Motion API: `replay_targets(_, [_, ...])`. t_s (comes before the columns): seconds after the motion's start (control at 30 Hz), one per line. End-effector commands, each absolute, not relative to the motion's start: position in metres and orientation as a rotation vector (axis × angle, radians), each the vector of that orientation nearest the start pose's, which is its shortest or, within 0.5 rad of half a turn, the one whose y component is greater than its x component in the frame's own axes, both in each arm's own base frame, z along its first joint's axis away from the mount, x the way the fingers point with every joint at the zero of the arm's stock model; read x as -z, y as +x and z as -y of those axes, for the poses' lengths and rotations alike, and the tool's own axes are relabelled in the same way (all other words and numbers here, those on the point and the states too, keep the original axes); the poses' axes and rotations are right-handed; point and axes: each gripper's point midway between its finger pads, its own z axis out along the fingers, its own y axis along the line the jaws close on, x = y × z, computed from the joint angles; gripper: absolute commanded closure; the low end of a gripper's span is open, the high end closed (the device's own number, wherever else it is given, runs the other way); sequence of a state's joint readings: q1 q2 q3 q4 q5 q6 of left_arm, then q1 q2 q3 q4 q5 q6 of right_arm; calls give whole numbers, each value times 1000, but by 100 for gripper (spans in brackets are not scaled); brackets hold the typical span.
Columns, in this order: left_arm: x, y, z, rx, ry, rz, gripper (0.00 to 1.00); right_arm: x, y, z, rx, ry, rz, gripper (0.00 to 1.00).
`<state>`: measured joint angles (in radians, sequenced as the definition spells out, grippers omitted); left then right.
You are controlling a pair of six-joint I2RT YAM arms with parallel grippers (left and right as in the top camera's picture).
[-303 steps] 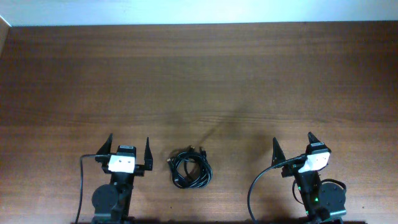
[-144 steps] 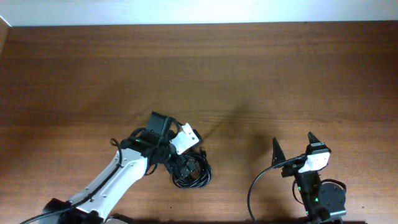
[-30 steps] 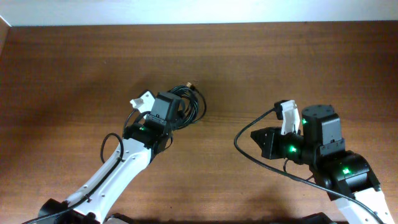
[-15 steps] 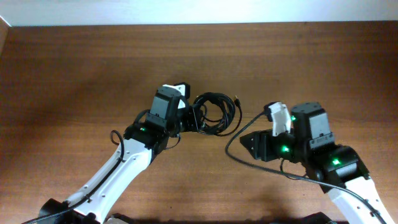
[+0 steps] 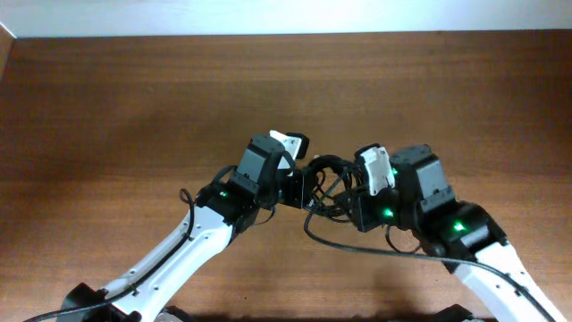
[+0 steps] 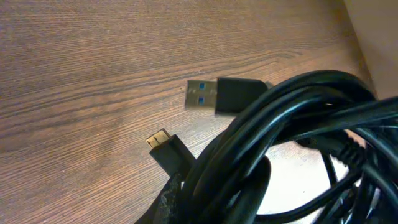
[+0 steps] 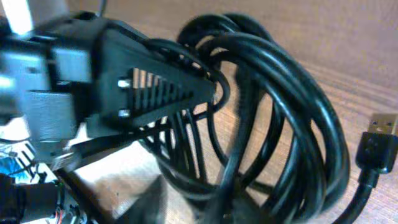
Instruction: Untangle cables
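The cables (image 5: 323, 165) are one black bunch of loops held above the middle of the wooden table. My left gripper (image 5: 299, 185) is shut on the bunch's left side. In the left wrist view the cables (image 6: 292, 130) fill the right half, and a blue-tongued USB plug (image 6: 217, 94) and a small plug (image 6: 163, 142) stick out to the left. My left gripper (image 6: 214, 198) pinches the strands. My right gripper (image 5: 347, 192) presses into the bunch from the right. In its view my right gripper (image 7: 199, 202) stands narrowly open around a strand of the cables (image 7: 280, 124); it is blurred.
The dark wooden table (image 5: 134, 107) runs back to a white wall (image 5: 268, 18). The right arm's own thick wire (image 5: 344, 243) loops over the table in front of both grippers. My left gripper's ribbed finger (image 7: 155, 93) shows close up in the right wrist view.
My left gripper has carried the bunch rightward and toward the back. My right arm has moved left into the bunch, its jaws opening and then narrowing around a strand.
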<state>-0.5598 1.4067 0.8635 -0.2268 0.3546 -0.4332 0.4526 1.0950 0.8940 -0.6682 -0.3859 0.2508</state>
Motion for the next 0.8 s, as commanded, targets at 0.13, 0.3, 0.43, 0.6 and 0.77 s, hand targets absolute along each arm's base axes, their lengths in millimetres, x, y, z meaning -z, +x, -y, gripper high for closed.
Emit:
replay_targets(0.13, [-140,309,248,788,317,-2397,100,-185,246,-192,-774,-412,-2455,96])
replay_targets(0.3, [-137,322,233,655,251,-2384,100,-220,230,-180,-774,-412,-2338,96])
replay_targets(0.43, [-135,331,220,579,184,-2382,100,-239,218,-164,-723,-384,-2272,96])
replay_targets(0.6, [-132,341,199,558,83,-2397,100,-235,217,-149,-648,-306,-2297,96])
replay_targets(0.77, [-136,326,221,727,231,-2407,100,-235,217,-149,-645,-304,-2298,53])
